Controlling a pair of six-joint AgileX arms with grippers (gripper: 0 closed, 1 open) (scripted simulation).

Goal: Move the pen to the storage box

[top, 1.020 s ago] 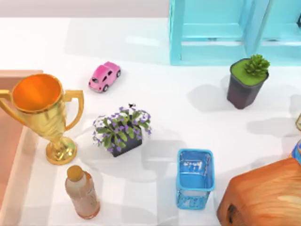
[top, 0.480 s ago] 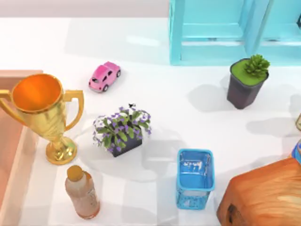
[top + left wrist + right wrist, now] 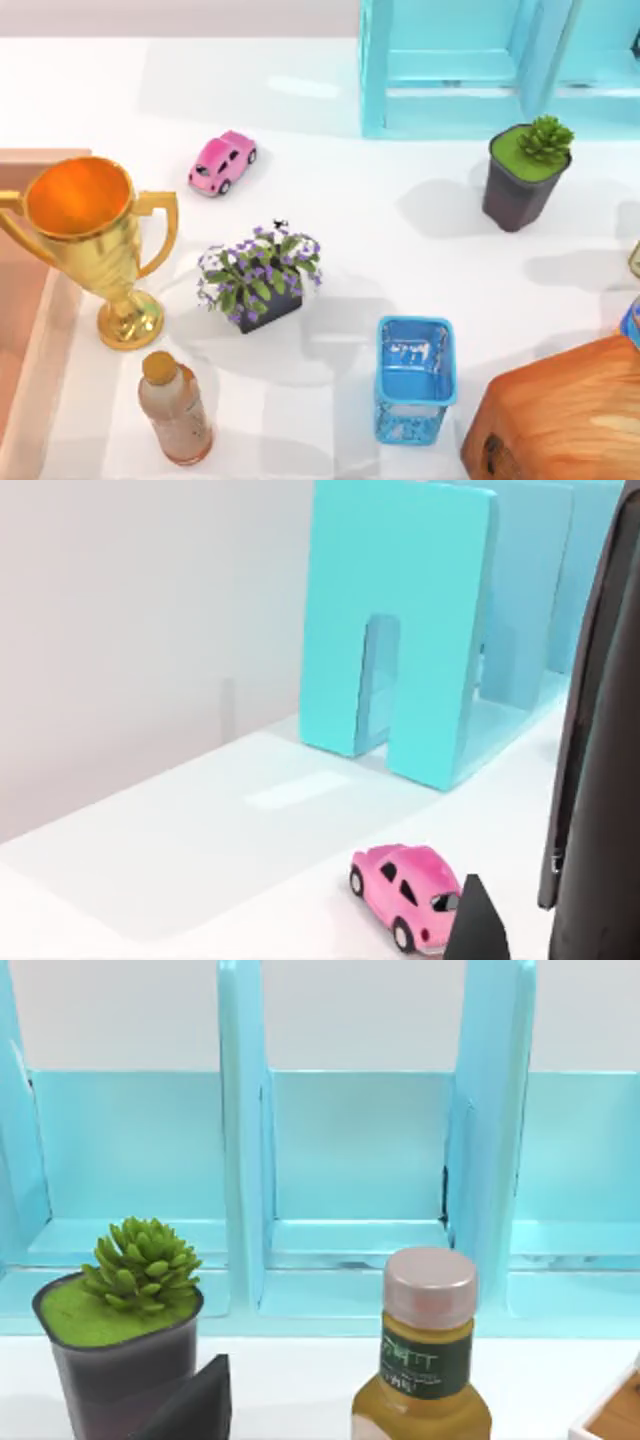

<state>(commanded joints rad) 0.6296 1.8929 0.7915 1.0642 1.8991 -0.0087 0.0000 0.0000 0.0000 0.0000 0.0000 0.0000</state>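
The pen is out of view. The storage box (image 3: 22, 300), salmon inside with a thick pale peach wall, runs off the table's left edge behind the gold trophy (image 3: 92, 240). In the left wrist view my left gripper (image 3: 515, 920) hangs above the table beside a pink toy car (image 3: 405, 892), open, with bare table showing between its dark fingers. A dark part of my right gripper (image 3: 190, 1405) shows in the right wrist view, low in front of a potted succulent (image 3: 125, 1325) and a pink-capped bottle (image 3: 425, 1360).
A brown-capped bottle (image 3: 175, 408), a purple flower pot (image 3: 258, 277) and the pink car (image 3: 222, 161) stand in the left half. A blue mesh cup (image 3: 414, 380), an orange wooden chest (image 3: 560, 420), the succulent (image 3: 525, 170) and a cyan shelf (image 3: 470, 65) fill the right half.
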